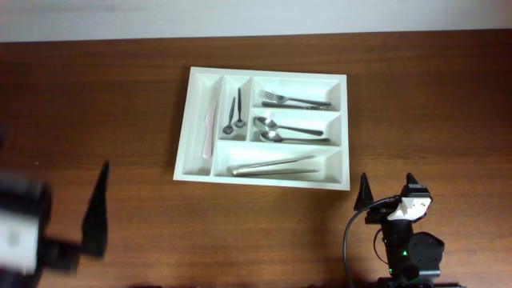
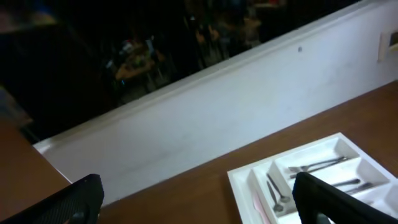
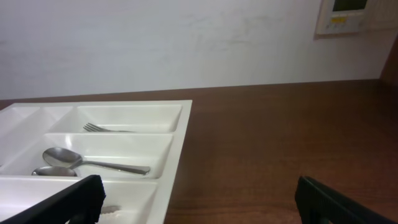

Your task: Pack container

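A: Where does the container [image 1: 194, 164] sit?

B: Mid-table, towards the far side. The right gripper [image 1: 386, 188] is at the near right edge, just clear of the tray's near right corner. The left gripper [image 2: 198, 182] is at the near left, well apart from it and blurred in the overhead view

A: And the claws?

B: Both stand wide apart, with nothing between the fingers

A: What is in the tray?

B: A fork [image 1: 292, 101] in the far long compartment, two spoons [image 1: 288, 130] in the middle one and a long metal piece [image 1: 272, 166] in the near one. A pale pink utensil [image 1: 210, 128] lies in the leftmost narrow slot, with two small spoons [image 1: 233, 112] in the slot beside it. No loose cutlery shows on the wood in any view

A: So which step is in hand?

B: Judging by that, packing looks close to finished, or the arms are waiting on a next piece. Either way, the robot would do well to keep both arms away from the rim, so that a finger cannot catch the near wall and shove the tray

A: And if another piece turns up?

B: It should grip mid-handle, turn the piece to run along its compartment, and lower it among its own kind before letting go, since a drop from height could bounce it over a divider
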You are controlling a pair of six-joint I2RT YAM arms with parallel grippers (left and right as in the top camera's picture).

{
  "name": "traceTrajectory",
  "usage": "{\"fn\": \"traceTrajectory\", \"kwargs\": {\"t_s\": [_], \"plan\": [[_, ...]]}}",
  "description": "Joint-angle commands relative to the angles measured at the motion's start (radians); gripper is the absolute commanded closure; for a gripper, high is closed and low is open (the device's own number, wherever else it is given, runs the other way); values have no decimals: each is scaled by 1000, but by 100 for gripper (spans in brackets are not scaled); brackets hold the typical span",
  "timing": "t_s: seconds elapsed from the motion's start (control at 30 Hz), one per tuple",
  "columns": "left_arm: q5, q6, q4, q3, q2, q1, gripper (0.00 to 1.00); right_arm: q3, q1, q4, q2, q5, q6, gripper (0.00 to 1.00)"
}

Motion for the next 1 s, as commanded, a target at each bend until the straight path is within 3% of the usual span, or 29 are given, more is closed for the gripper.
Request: {"fn": "traceTrajectory", "kwargs": {"t_s": [0.0,0.33,0.47,0.53,0.63,0.73,0.9,0.97], "plan": [[0,-6,-5,-81,-97,-5,1,-5,6,-6,-6,13,9,1],[-139,-6,-5,-633,-490,-4,1,-5,6,-6,-6,13,9,1],[-138,-6,-27,-818,-589,-4,1,-5,6,-6,-6,13,9,1],[-142,-6,-114,-940,-637,-4,1,-5,6,-6,-6,13,9,1],[-142,-5,-110,-1010,-649,-4,1,-5,6,-6,-6,13,9,1],[-142,-5,-17,-1051,-649,-4,1,-5,6,-6,-6,13,9,1],[-108,-3,270,-1165,-651,-4,1,-5,6,-6,-6,13,9,1],[-94,-3,451,-1271,-676,-4,1,-5,6,-6,-6,13,9,1]]}}
